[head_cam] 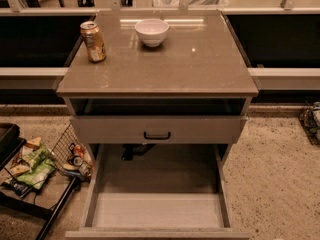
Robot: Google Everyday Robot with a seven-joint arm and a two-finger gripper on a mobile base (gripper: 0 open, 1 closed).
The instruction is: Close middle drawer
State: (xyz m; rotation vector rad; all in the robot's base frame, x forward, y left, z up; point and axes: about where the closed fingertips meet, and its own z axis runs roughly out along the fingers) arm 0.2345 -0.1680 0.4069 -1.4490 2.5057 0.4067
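The middle drawer (157, 209) is pulled far out toward the bottom of the camera view. It is a wide shallow grey-beige box, and its front panel (157, 233) sits at the frame's lower edge with the handle hidden. Above it, the taller-fronted upper drawer (200, 130) with a black pull handle (157, 135) stands slightly out. The lowest drawer is hidden under the open one. A small dark object (132, 151) lies at the back of the open drawer. The gripper is not in view.
A soda can (93, 41) and a white bowl (151, 32) stand on the cabinet top (200, 64). A black wire rack with snack packets (35, 166) stands on the floor at the left. Speckled floor (275, 184) lies to the right. A dark counter runs behind.
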